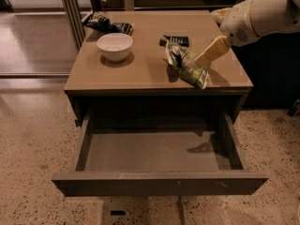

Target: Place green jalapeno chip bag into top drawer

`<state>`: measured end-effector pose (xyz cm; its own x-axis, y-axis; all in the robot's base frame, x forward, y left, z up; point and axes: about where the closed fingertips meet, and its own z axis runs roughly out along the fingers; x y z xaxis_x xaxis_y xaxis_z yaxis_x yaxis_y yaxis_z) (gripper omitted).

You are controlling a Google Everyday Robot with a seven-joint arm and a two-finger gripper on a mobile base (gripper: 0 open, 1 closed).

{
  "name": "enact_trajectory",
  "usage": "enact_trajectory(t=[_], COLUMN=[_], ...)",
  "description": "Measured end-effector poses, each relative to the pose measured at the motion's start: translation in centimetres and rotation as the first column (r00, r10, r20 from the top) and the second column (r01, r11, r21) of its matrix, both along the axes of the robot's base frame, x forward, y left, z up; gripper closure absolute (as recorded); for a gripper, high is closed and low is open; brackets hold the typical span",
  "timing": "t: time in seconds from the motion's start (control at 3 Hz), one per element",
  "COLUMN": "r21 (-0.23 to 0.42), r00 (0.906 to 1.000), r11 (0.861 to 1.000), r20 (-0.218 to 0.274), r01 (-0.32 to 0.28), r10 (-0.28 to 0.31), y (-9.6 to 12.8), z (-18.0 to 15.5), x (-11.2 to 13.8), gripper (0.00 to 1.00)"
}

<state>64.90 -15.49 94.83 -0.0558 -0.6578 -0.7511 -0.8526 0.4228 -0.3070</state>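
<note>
My arm (269, 11) entered from the upper right corner of the camera view, its white forearm sloping down to the left into a rounded wrist (236, 27). From that wrist the tan tool (204, 59) slanted down and left, with its tip low over the right side of the table (117, 76).

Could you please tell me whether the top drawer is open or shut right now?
Open: the top drawer is pulled well out, its inside showing. The gripper is by the green chip bag on the table.
</note>
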Motion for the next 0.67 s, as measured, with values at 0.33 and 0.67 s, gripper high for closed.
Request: enact_trajectory(t=[0.33,0.67], r21=[0.042,0.048], r00=[0.9988,0.9952], r11=[0.999,0.998], r20=[-0.039,-0.087], r01=[-0.029,-0.040], r10=[0.031,0.044], y=[1.9,2.9], z=[-2.4,-4.9], x=[1.8,2.8], gripper=[0.00,0.00])
